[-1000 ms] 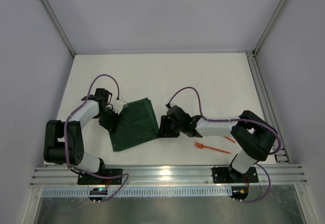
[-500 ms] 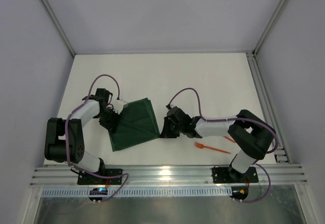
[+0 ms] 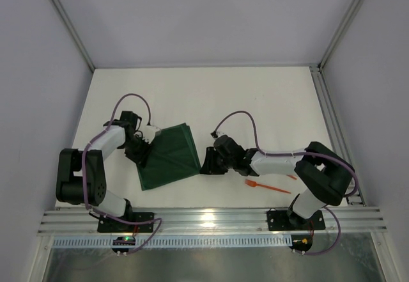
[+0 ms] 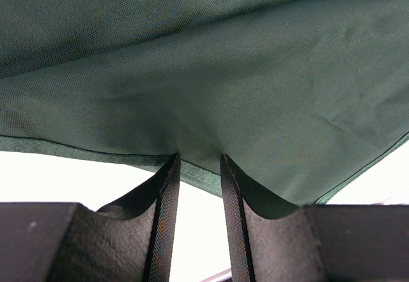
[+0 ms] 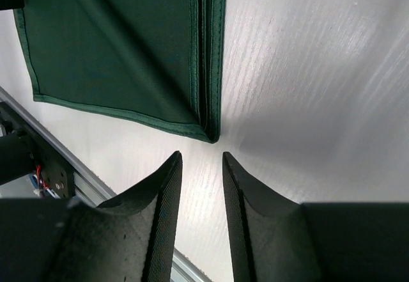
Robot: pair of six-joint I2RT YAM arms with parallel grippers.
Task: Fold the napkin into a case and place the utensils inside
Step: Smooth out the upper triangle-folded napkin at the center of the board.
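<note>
I've got the napkin [image 3: 169,157] lying folded on the table [image 3: 255,96], left of centre. The left claw [image 4: 199,162] is at its 10 o'clock edge, jaws a narrow gap apart, hem at the tips. It isn't pinched. The right claw [image 5: 199,157] is at the 3 o'clock corner, just short of the cloth, gap narrow, holding nothing. The fork [image 3: 265,185] lies at the napkin's 4 o'clock, well apart.

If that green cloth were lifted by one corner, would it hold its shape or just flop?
Probably flop: the napkin lies in thin, soft folded layers with faint creases. It looks light, so a nudge would likely bunch it rather than slide it whole. Its weave seems matte, so the left pincer at its edge should not slip much.
</note>
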